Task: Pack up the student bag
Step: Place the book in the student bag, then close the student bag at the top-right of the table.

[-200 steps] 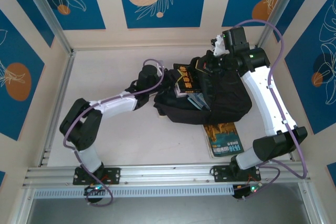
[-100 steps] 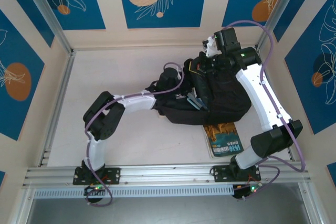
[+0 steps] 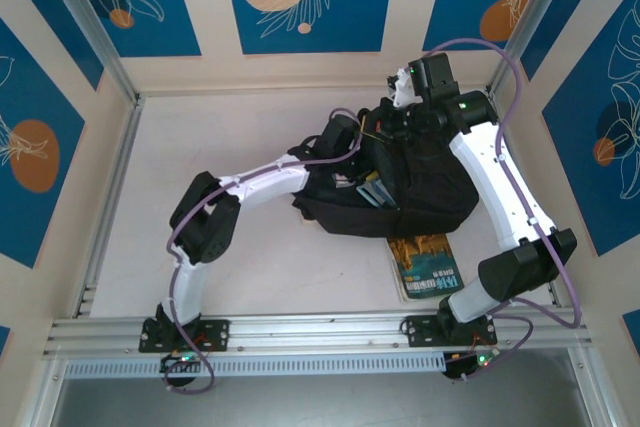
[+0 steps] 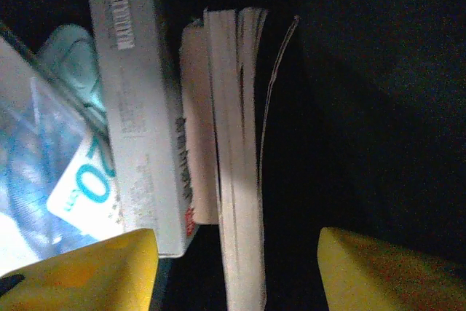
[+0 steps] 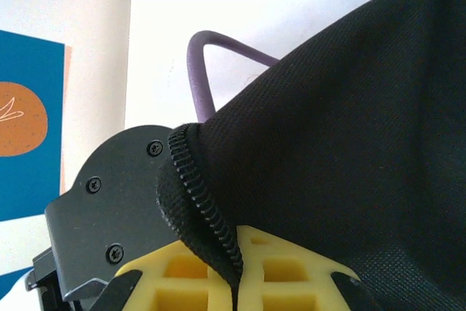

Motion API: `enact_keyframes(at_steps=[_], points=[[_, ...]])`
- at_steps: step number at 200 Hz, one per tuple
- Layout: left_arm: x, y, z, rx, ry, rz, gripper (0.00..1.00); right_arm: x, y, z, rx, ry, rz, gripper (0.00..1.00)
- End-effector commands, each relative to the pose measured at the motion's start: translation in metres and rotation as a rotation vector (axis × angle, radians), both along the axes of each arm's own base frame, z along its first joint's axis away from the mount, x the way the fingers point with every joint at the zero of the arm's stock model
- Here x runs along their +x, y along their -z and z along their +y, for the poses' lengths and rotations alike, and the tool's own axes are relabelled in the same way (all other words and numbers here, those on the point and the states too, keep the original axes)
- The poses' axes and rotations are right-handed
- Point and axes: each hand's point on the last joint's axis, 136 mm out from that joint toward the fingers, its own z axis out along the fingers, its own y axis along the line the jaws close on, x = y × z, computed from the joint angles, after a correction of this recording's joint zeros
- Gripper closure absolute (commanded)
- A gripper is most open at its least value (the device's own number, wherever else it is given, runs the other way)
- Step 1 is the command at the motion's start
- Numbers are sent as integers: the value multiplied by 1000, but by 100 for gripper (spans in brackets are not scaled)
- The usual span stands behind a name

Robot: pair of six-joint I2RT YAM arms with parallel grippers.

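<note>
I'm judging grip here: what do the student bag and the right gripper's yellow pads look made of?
The student bag: matte black woven fabric, fine weave grain visible; the coil zipper along its edge looks plastic. The right gripper has pads of matte yellow, moulded with square recesses, probably rubber or soft plastic; they are shut on the bag's zipper edge.

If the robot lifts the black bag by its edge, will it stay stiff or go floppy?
Probably floppy: the student bag is soft fabric, and its zipper edge folds where the right hand pinches it. The books inside likely make it heavy and saggy.
</note>
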Motion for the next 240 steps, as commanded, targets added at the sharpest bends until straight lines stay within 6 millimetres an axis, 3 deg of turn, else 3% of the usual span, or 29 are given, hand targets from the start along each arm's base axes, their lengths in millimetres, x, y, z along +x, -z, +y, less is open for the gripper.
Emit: enact_keyframes(at_steps=[1, 40, 74, 111, 130, 157, 194, 224, 240], points=[[-17, -35, 19, 3, 83, -82, 39, -7, -9, -8, -14, 10, -45, 100], [-25, -63, 67, 89, 90, -189, 37, -7, 2, -36, -141, 110, -54, 100], [-43, -85, 95, 92, 124, -240, 37, -8, 14, -58, -249, 185, -48, 100], [-51, -85, 129, 101, 107, -244, 37, -6, 21, -86, -363, 298, -50, 100], [-49, -82, 149, 108, 73, -230, 37, 3, 12, -88, -319, 327, -57, 100], [-42, -79, 176, 136, 18, -207, 37, 28, -21, -92, -278, 375, -128, 100], [-31, -80, 209, 185, -70, -211, 37, 76, -64, -113, -349, 482, -261, 100], [-31, -81, 222, 212, -93, -222, 37, 112, -80, -130, -407, 558, -325, 100], [-33, -78, 228, 220, -104, -215, 36, 129, -75, -132, -434, 557, -335, 100]])
